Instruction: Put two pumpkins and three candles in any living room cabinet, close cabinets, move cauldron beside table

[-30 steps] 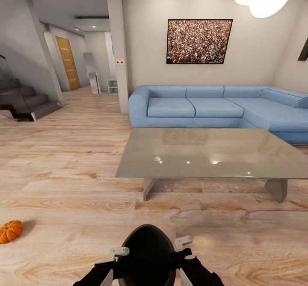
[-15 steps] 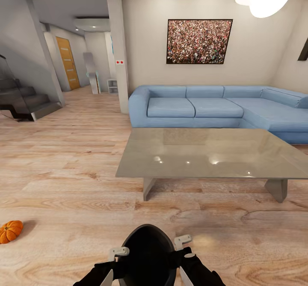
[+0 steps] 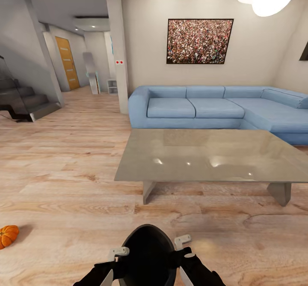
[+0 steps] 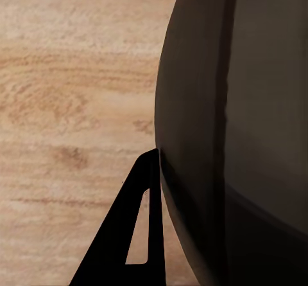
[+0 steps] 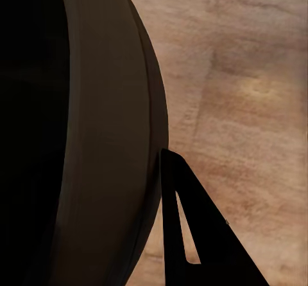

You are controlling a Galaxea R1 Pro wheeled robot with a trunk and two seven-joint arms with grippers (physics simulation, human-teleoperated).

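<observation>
Over at the left edge of the pale wood-plank floor [image 3: 64,183] lies a small orange ribbed pumpkin [image 3: 7,236], alone and well apart from everything else. Low in the head view, the left gripper [image 3: 114,256] and the right gripper [image 3: 185,245] press against opposite flanks of the round-bellied matte black cauldron [image 3: 147,254], which hangs between them in front of the robot's trunk, near the front edge of the long grey stone-topped coffee table [image 3: 205,155]. Each wrist view shows one dark finger lying flush against the pot's curved wall [image 4: 218,138], the other finger hidden, so I cannot tell how wide either pincer stands; it looks like a two-sided squeeze rather than a pinch. To my eye the step in hand is carrying the pot to the table, and doing it well means keeping both arms level and pressing evenly, then lowering it to the floor just beside the table's front edge without knocking the slab leg. The cauldron is smooth, unmarked and dull black, its belly swelling wide [image 5: 96,138]. Behind the table sits a blue corner sofa [image 3: 214,106].
</observation>
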